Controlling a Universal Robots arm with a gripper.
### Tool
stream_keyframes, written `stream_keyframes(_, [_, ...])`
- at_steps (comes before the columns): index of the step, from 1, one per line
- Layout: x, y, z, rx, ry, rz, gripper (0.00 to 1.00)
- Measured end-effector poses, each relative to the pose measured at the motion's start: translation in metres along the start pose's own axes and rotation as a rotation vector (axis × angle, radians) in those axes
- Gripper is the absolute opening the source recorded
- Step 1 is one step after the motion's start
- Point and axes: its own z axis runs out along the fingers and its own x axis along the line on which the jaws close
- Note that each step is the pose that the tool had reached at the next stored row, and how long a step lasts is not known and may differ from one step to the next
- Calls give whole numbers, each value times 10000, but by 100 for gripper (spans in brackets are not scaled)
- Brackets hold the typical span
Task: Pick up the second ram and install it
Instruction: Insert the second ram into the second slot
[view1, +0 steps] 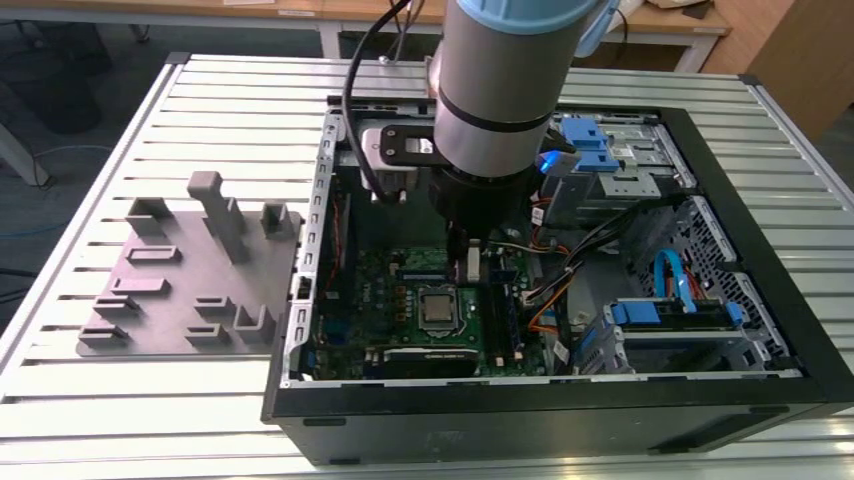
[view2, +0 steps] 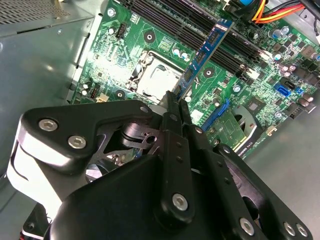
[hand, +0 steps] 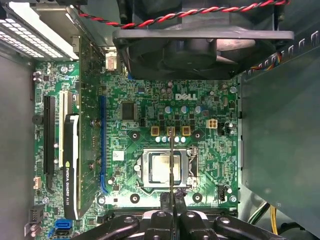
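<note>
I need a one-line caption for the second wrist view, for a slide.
End effector grips the second ram above the motherboard, near the CPU.

Matt black metal end effector (view2: 176, 99), smooth blue second ram (view2: 205, 54), ribbed metal table (view1: 200, 90).

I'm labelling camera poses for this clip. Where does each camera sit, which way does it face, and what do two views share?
Exterior view: off the arm, looking down on the open computer case and fixture tray; the arm reaches into the case.
First wrist view: on the arm, looking straight down past the gripper onto the motherboard.
Second wrist view: on the arm, looking slantwise past the gripper across the motherboard.
Shared: both wrist views show the gripper shut on the second ram.
</note>
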Motion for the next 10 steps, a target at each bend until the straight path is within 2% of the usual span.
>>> stream_keyframes(5, [0, 0, 0, 1, 1, 43, 11])
stream_keyframes(10, [0, -1, 0, 19, -10, 674, 11])
